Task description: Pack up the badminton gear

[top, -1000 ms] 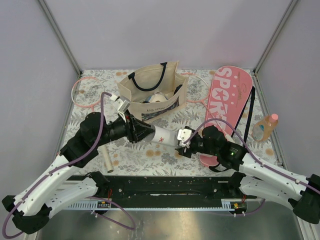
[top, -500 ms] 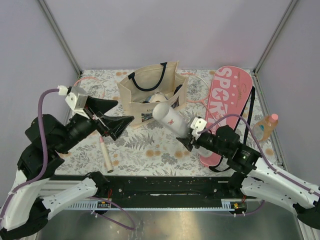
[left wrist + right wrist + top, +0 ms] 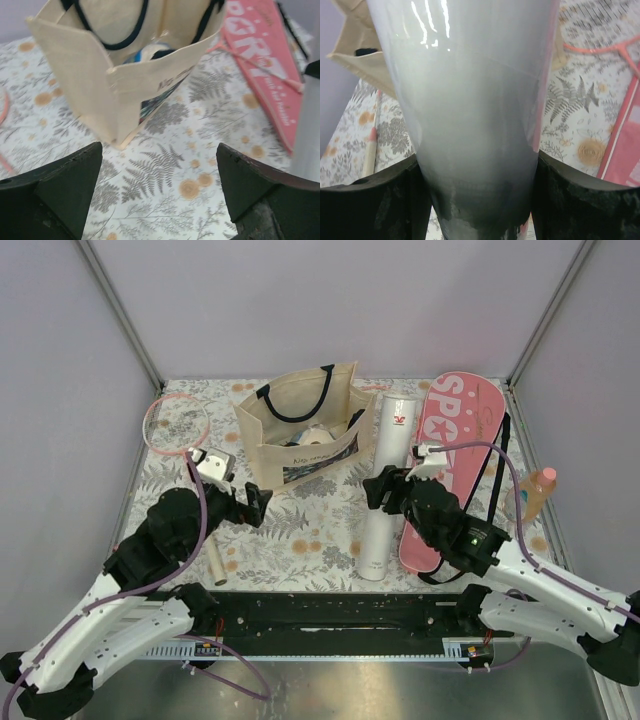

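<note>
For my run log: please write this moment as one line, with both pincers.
left pincer: open, empty, facing tote bag | right pincer: shut on white tube | white tube: outside tote bag

pink cover (image 3: 455, 425): "SPORT" | tote bag (image 3: 290, 415) print: illegible | white tube (image 3: 393, 435) logo: illegible

Table (image 3: 300, 540) carried a fern-and-flower print cover. Standing on it at the back: beige tote bag (image 3: 300, 430); to its right the long white tube (image 3: 375, 540), held up by the right pincer, then the pink "SPORT" cover (image 3: 455, 440), with a small pink-capped bottle (image 3: 530, 495) at the far right edge. One racket (image 3: 213, 562) lay along the left side; a second racket (image 3: 260, 68) lay behind the bag, its shaft reaching onto the cover.
</note>
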Available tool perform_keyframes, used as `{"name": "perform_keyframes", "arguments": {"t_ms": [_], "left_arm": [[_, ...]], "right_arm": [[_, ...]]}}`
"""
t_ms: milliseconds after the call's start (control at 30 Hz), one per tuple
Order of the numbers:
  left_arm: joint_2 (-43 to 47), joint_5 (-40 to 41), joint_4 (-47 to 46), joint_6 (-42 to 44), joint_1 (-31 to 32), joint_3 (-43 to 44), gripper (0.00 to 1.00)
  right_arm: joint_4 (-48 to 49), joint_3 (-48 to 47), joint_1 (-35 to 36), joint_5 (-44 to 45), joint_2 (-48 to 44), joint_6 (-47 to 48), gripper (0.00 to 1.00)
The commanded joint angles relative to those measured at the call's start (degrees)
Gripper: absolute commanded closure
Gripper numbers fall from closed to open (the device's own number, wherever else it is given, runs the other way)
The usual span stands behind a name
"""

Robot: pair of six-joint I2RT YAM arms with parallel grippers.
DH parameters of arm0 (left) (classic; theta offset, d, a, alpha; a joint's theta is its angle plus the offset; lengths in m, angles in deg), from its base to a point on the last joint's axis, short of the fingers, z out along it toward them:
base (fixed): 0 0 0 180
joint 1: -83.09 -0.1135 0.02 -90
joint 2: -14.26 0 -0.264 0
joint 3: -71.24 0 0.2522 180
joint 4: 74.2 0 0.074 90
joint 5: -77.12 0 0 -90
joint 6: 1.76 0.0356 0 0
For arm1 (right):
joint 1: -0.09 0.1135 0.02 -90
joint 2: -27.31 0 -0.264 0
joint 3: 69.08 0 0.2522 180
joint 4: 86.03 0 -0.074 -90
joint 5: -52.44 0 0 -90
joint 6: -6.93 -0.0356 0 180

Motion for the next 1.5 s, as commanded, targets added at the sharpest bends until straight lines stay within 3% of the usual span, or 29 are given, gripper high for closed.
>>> {"name": "perform_keyframes", "arguments": {"t_ms": [0, 333, 633, 867, 1233, 1333, 1467], "left_arm": [[3.5, 14.1, -4.7, 2.2, -0.1, -4.3, 0.01], [4.6, 16.6, -3.4, 2.6, 0.0, -4.9, 0.01], [7.3, 18.8, -3.8, 3.6, 0.0, -6.5, 0.01], [3.2, 21.4, -1.0, 2.9, -0.1, -5.0, 0.01], [1.7, 22.0, -0.9, 2.9, -0.3, -4.9, 0.01], [1.7, 21.9, -0.8, 3.0, -0.5, -4.9, 0.01], [3.1, 19.6, -1.6, 2.7, -0.6, -5.5, 0.01]], "right_arm": [[2.0, 3.0, -0.2, 12.4, 1.3, -21.1, 0.36], [11.6, 9.1, -2.8, 11.9, 15.2, -58.3, 0.39], [19.3, 5.9, -3.4, 7.8, 33.3, -77.0, 0.38], [23.1, 2.0, -3.6, 4.5, 41.0, -78.1, 0.23], [20.5, 4.6, -4.4, 5.1, 34.4, -75.8, 0.12], [21.9, 5.9, -4.6, 4.9, 31.1, -69.6, 0.15], [22.3, 7.1, -6.6, 4.2, 24.2, -50.1, 0.16]]}}
